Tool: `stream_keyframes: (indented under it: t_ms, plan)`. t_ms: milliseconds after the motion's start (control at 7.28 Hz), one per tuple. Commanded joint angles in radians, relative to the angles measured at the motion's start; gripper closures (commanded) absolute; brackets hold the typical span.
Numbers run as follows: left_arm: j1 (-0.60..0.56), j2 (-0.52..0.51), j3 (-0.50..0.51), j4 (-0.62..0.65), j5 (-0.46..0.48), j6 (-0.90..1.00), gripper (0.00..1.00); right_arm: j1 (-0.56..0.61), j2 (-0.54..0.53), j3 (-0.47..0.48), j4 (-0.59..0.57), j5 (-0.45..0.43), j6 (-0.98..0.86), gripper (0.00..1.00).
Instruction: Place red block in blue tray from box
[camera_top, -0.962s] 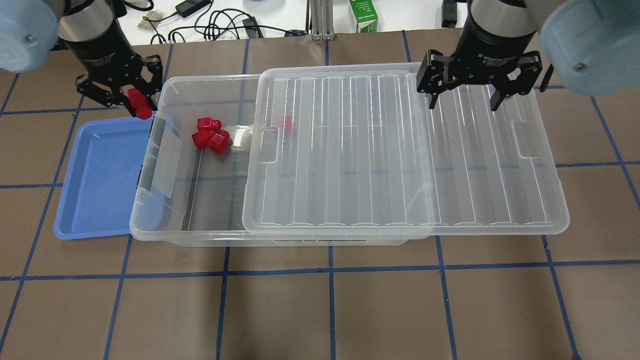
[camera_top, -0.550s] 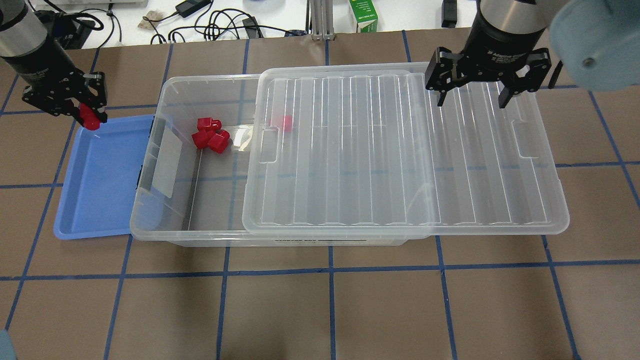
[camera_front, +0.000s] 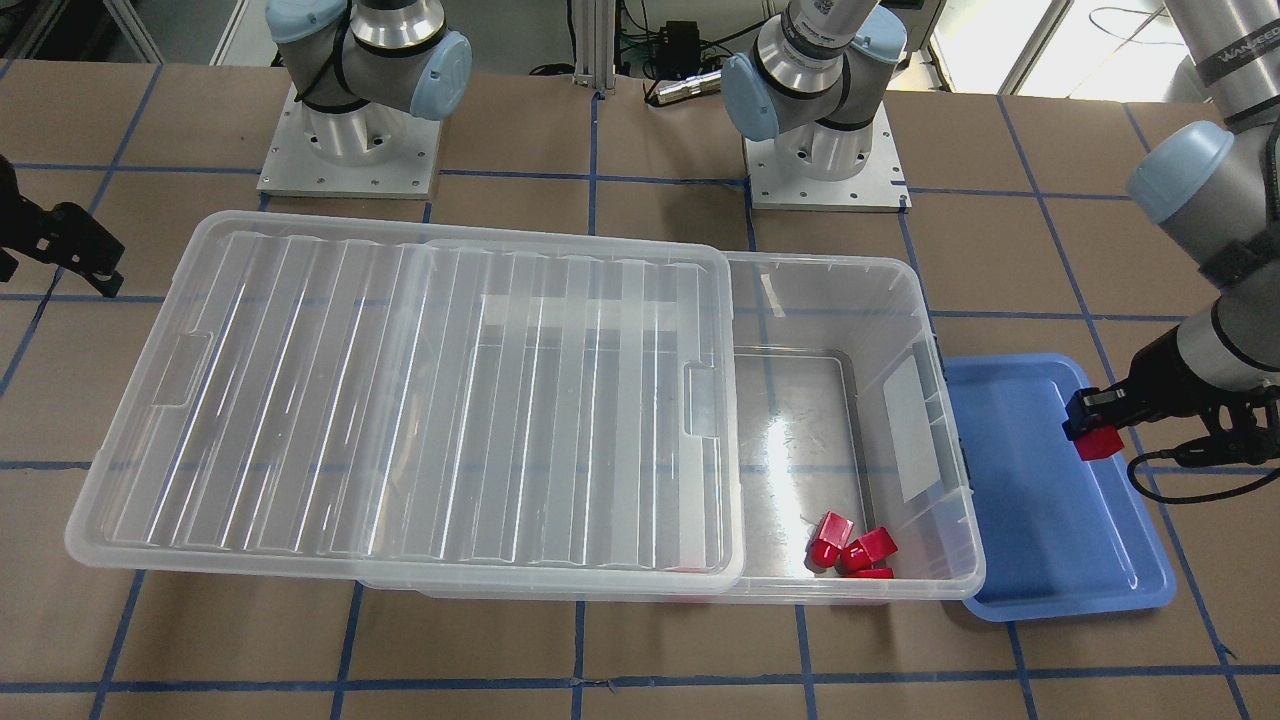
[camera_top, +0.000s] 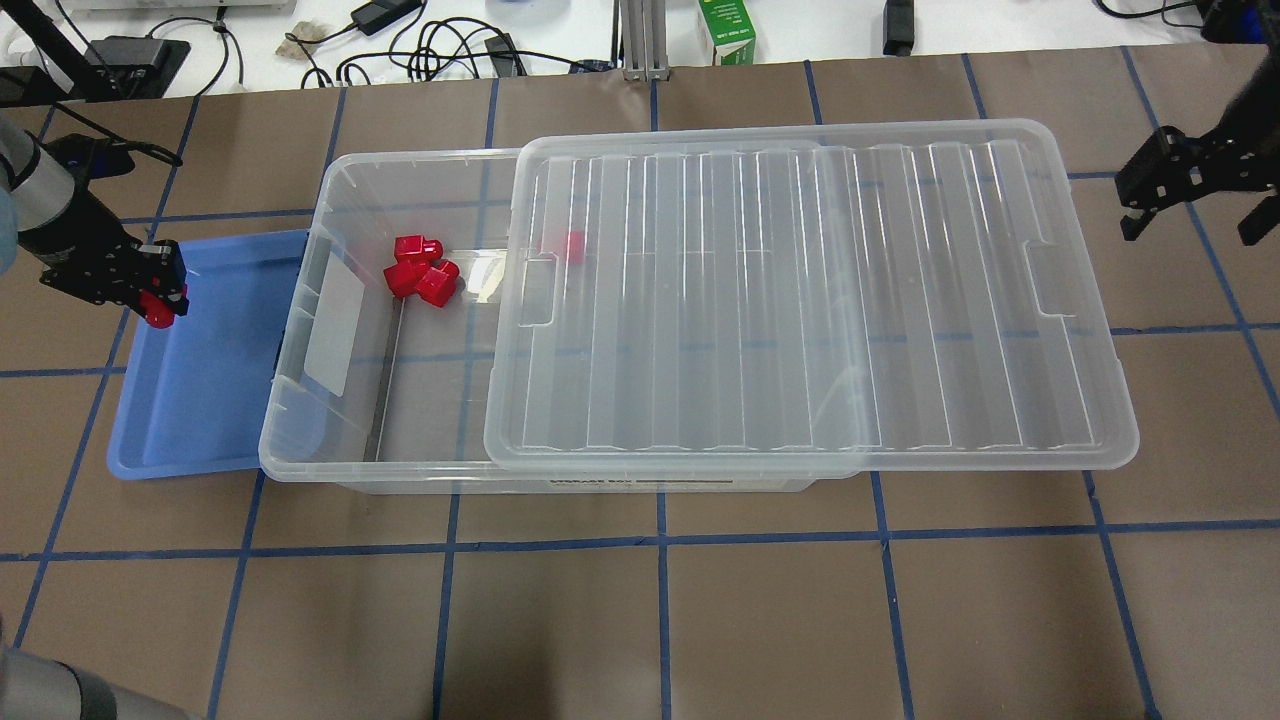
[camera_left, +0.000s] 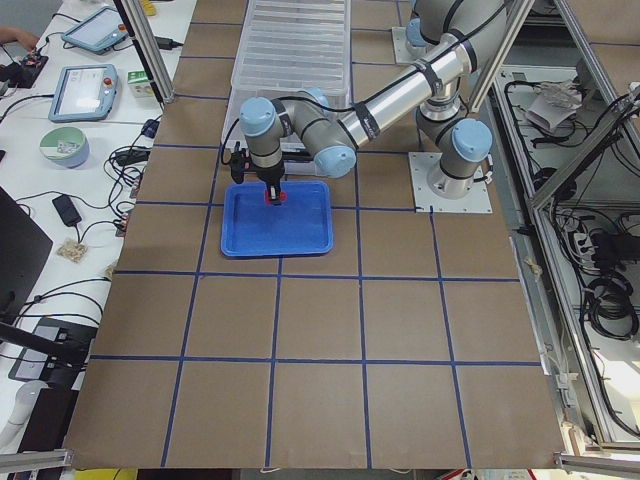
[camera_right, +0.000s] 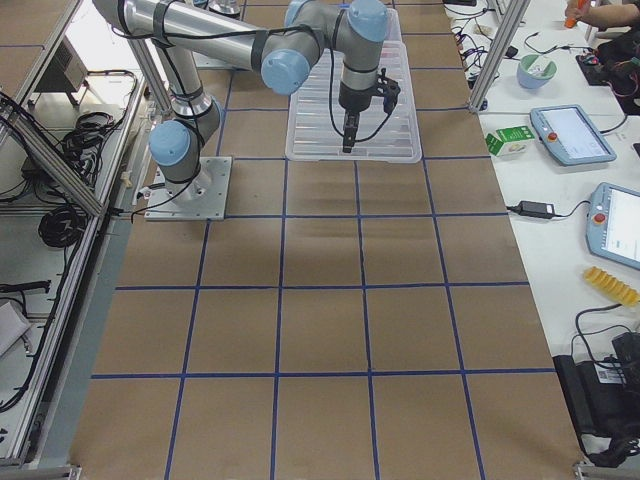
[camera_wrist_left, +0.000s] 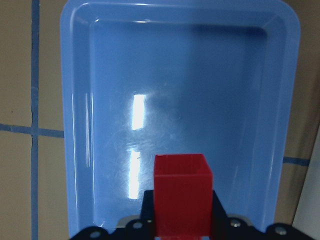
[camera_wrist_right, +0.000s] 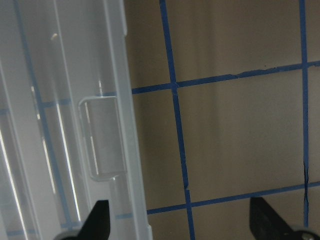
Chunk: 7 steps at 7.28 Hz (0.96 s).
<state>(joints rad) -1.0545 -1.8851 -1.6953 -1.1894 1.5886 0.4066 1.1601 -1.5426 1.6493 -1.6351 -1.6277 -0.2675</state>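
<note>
My left gripper (camera_top: 155, 303) is shut on a red block (camera_top: 157, 308) and holds it above the outer rim of the blue tray (camera_top: 200, 400). The block also shows in the front view (camera_front: 1098, 440) and in the left wrist view (camera_wrist_left: 181, 192), over the tray's floor (camera_wrist_left: 200, 90). The box (camera_top: 330, 470) lies beside the tray, its ribbed lid (camera_top: 800, 300) slid toward my right. Three red blocks (camera_top: 420, 270) lie in its open end; one more (camera_top: 573, 246) shows through the lid. My right gripper (camera_top: 1195, 215) is open and empty, past the lid's right end.
Cables, a black adapter and a green carton (camera_top: 727, 30) lie on the white bench beyond the table's far edge. Brown table surface with blue tape lines (camera_top: 660, 540) stretches in front of the box.
My left gripper has carried the red block from the box's corner leftward and nearer, over the tray's outer rim. My right gripper has moved right, off the lid.
</note>
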Motion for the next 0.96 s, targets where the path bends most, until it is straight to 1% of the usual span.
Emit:
stream_keyframes:
  t_ms: [0,137,550,687,824]
  plan:
    - [0.005,-0.017,-0.035,0.049,-0.007,0.021,0.77,-0.03,0.038,0.09,-0.114,-0.015,-0.024,0.03]
    - [0.005,-0.023,-0.035,0.05,-0.007,0.02,0.77,-0.03,0.044,0.11,-0.149,-0.059,-0.025,0.03]
    - [0.005,-0.035,-0.044,0.05,-0.007,0.018,0.76,-0.03,0.05,0.113,-0.147,-0.064,-0.036,0.02]
    - [0.005,-0.035,-0.065,0.08,-0.007,0.018,0.75,-0.03,0.056,0.113,-0.146,-0.064,-0.036,0.02]
    - [0.007,-0.035,-0.082,0.111,-0.006,0.02,0.71,-0.03,0.064,0.113,-0.144,-0.064,-0.035,0.01]
